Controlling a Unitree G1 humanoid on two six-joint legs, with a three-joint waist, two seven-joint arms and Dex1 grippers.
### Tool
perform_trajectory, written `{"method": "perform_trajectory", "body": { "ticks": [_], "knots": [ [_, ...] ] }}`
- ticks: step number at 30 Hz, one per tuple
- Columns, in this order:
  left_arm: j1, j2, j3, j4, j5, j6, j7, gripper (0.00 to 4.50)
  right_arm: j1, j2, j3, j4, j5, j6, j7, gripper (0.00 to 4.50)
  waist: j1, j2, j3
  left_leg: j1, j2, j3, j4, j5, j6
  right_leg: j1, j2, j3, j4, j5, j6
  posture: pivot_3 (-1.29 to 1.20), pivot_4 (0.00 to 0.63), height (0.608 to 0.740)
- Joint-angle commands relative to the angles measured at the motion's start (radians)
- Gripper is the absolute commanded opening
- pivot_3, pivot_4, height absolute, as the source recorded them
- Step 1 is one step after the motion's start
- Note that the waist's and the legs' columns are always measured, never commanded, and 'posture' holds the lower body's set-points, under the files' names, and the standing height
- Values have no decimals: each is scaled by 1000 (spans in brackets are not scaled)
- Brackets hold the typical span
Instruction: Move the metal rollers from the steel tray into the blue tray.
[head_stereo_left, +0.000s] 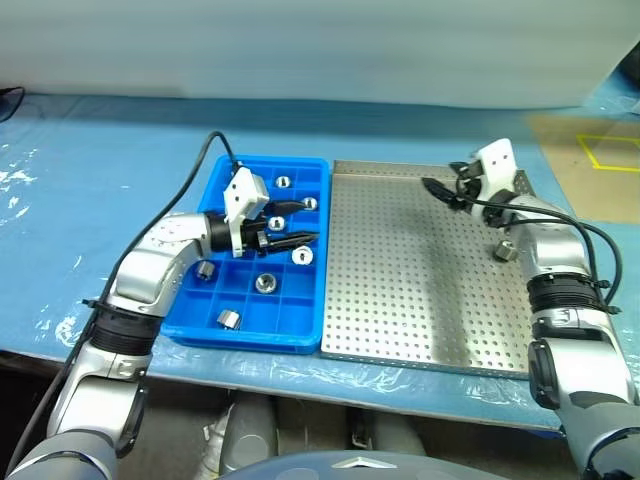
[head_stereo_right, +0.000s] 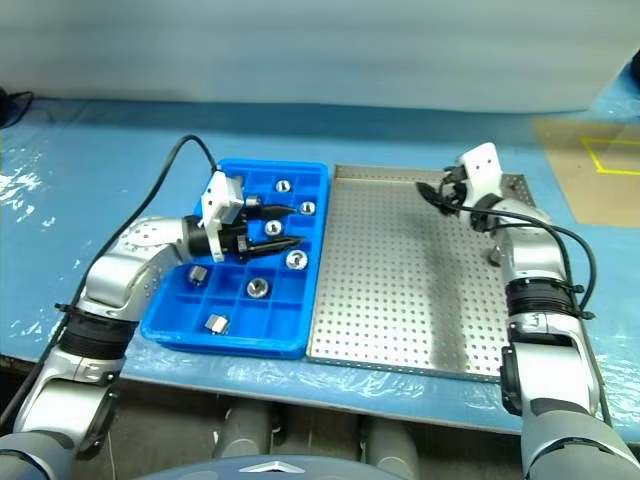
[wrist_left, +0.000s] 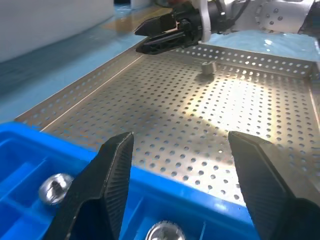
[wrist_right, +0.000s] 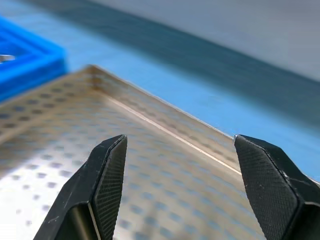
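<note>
- One metal roller (head_stereo_left: 504, 250) is left on the steel tray (head_stereo_left: 400, 290), near its right rim. Others sit in the blue tray (head_stereo_left: 300, 340) beside it.
- My right tool (head_stereo_left: 433, 187) is partly open and empty, over the steel tray's far end.
- My left tool (head_stereo_left: 303, 238) is open and empty, over the blue tray.
- I think the roller is hard, heavy for its size and slippery, so I would pinch its round sides.

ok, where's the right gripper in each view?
Left eye view: right gripper over the steel tray's far edge, right of centre.
Right eye view: same place, near the far rim.
Left wrist view: across the tray, beyond the lone roller.
Right wrist view: its own open fingers, facing a tray corner.
Shared landmark: the tray's perforated floor.
</note>
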Motion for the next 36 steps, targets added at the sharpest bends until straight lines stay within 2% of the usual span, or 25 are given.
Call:
{"method": "perform_trajectory", "body": {
  "ticks": [1, 8, 12, 15, 20, 27, 30, 33, 36],
  "knots": [
    [-1, -8, -12, 2, 10, -34, -26, 3202, 48, -78, -81, 68, -25, -87, -119, 3493, -8, 0, 0, 0, 0, 0, 0, 0, 0, 0, 0, 0, 0, 0, 0, -102, 150, 740],
    [-3, -18, -8, 30, 13, -44, -45, 3202, 214, -99, -128, -62, 30, -41, -93, 3493, -36, 1, 0, 1, 0, 1, 2, -4, 6, 1, 0, 1, 0, 0, 0, -115, 150, 740],
    [6, -12, -5, 36, 22, -51, -51, 3202, 356, -82, -143, -245, 82, 43, -70, 3493, -41, 1, 0, 2, 0, 0, 2, -4, 7, 1, 0, 1, 0, 1, 0, -112, 150, 740],
    [9, -14, 4, 33, 20, -48, -43, 3202, 413, -73, -141, -306, 83, 68, -82, 3493, -40, 1, 0, 2, 1, 0, 2, -4, 8, 1, 0, 1, 0, 1, 0, -114, 150, 740],
    [9, -14, 5, 30, 20, -45, -40, 3202, 430, -51, -130, -291, 71, 77, -91, 3493, -40, 1, 0, 2, 2, 1, 3, -5, 8, 2, -1, 2, 0, 1, 0, -114, 150, 740],
    [12, -7, 1, 24, 30, -44, -43, 3202, 440, -43, -116, -136, 32, 17, -103, 3493, -39, 1, 0, 2, 2, 1, 2, -5, 9, 2, -1, 2, -2, 1, 0, -104, 150, 740],
    [18, -2, 3, 17, 30, -40, -42, 3202, 456, -29, -111, -128, 44, 3, -88, 2882, -38, 1, 0, 3, 2, 1, 2, -5, 9, 4, -1, 1, -2, 1, 0, -101, 150, 740],
    [19, 4, 3, 15, 30, -37, -42, 3202, 455, -23, -91, -136, 27, 4, -97, 1901, -37, 1, 0, 5, 2, 1, 3, -5, 9, 6, -2, 1, -2, 1, 0, -102, 150, 740],
    [17, 12, 9, 10, 24, -28, -43, 3202, 444, -12, -96, -152, 37, -21, -96, 1817, -37, 1, 0, 6, 2, 1, 3, -5, 9, 7, -2, 2, -2, 1, 0, -99, 150, 740]
  ]
}}
